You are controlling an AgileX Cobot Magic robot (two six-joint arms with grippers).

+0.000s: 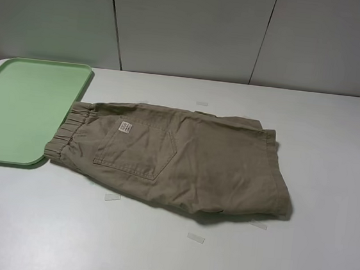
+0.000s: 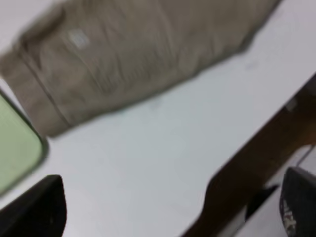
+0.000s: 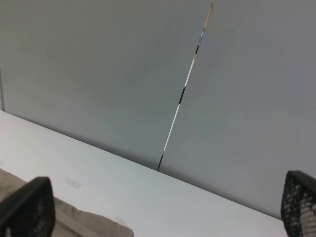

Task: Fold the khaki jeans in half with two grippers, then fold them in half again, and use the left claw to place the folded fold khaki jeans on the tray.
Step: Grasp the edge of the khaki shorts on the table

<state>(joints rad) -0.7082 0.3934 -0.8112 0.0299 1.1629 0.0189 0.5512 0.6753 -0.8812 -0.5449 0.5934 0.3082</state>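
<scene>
Two claws are in play, and neither touches the cloth. The left claw has its fingers wide apart with nothing between them, and the right claw is spread wide too, also empty. Neither one shows in the high view.

The jeans lie flat on the table, ahead of the left claw and well apart from its tips. Their waistband reaches the rim of the tray; I cannot tell if it only touches or lies a little over it. Ahead of the right claw you see mostly wall, and only a corner of the jeans just past one fingertip.

Only one pocket shows, so I think the jeans may be already laid leg on leg, but I am not sure. I judge the step in hand is the approach for a fold.

For the next move, I think you must bring both claws down to one short end of the jeans, each at a corner. Take all the layers in the pinch, not only the upper one. Lift low and together, so the cloth does not twist, and watch that the waistband does not drag the tray.
</scene>
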